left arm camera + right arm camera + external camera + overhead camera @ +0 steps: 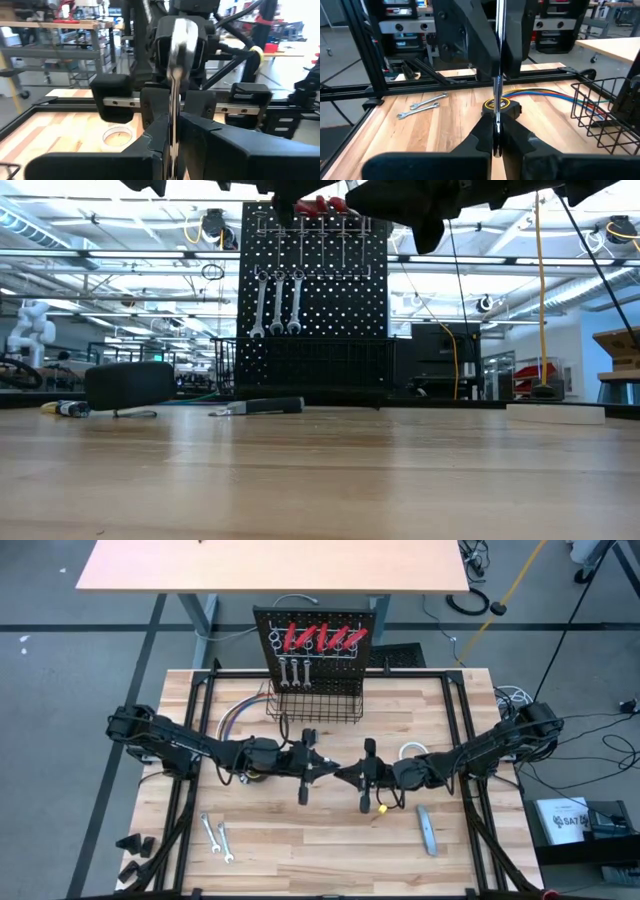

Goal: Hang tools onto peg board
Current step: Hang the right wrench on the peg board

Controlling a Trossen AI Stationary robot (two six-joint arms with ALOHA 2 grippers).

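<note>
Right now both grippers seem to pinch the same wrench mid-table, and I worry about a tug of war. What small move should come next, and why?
Probably the left gripper should let go. The wrench stands between both grippers, and the right gripper has shut on it, so it can carry it alone to the peg board.

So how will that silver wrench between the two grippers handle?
Likely stiff: the wrench looks straight, pinched by the right gripper and left gripper. Its thin, polished shank could slip or pivot in the grip.
</note>
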